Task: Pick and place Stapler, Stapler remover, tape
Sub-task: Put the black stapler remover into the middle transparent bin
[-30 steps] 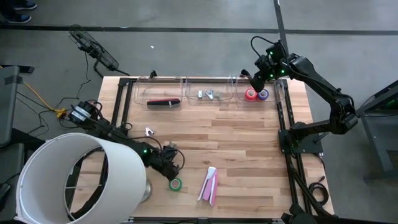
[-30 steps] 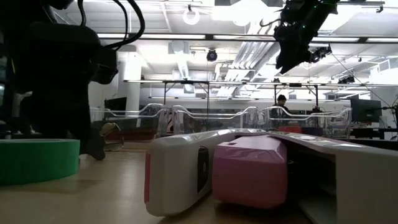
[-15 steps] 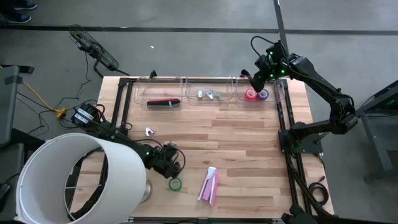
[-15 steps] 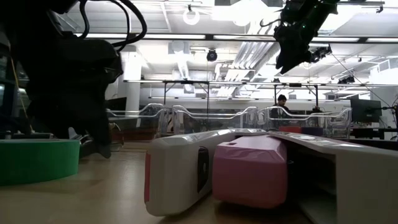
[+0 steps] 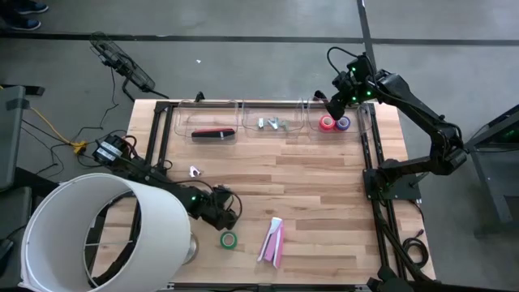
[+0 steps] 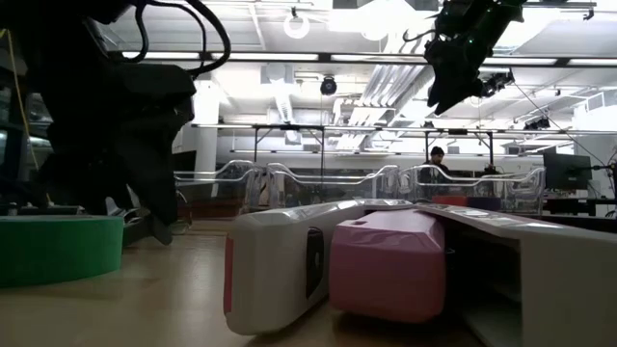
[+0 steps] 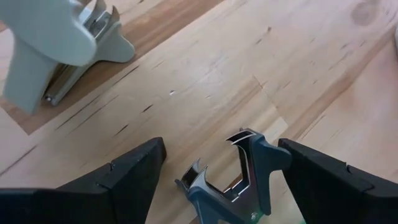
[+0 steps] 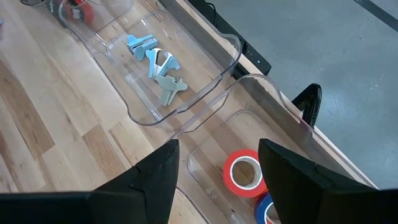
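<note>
The blue staple remover (image 7: pixel 233 177) lies on the wood between our left gripper's (image 7: pixel 217 180) wide-spread fingers. We should centre on its body, descend, then close squarely. Our right gripper (image 8: pixel 217 171), fingers apart and empty, waits over the tape bin (image 8: pixel 211 146).

Hidden and cut-off parts

A white shade (image 5: pixel 105 235) covered part of the left arm from above. The blue remover (image 7: pixel 233 177) ran off the left wrist picture's edge, as did the blue tape (image 8: pixel 268 211) in the right wrist picture. The green tape (image 6: pixel 58 248) was cropped in the low view.
</note>
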Robot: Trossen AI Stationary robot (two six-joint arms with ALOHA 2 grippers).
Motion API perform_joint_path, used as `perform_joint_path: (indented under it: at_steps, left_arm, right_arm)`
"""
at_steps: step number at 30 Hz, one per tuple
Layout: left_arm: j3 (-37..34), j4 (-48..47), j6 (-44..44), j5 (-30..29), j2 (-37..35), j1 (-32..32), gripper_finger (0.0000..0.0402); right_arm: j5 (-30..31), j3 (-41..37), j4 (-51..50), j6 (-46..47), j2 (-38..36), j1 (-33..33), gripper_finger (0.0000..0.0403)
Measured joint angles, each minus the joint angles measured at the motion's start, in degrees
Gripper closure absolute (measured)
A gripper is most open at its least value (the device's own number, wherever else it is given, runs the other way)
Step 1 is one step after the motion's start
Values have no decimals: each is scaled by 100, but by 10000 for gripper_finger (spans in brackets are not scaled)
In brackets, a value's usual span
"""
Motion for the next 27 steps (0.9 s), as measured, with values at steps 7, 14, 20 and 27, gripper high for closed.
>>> perform_joint_path:
  at_steps: [7, 14, 20, 27]
  left_arm:
    - [326, -474, 593, 173, 31, 2, 150]
    - [430, -661, 620, 187, 28, -2, 233]
    - [432, -655, 604, 172, 21, -5, 290]
    - [434, -643, 528, 132, 21, -5, 290]
  right_arm:
    - [0, 0, -2, -7, 0, 0, 192]
    - [0, 0, 0, -66, 0, 0, 192]
    - [0, 0, 0, -73, 0, 2, 192]
    - [1, 0, 0, -111, 0, 0, 192]
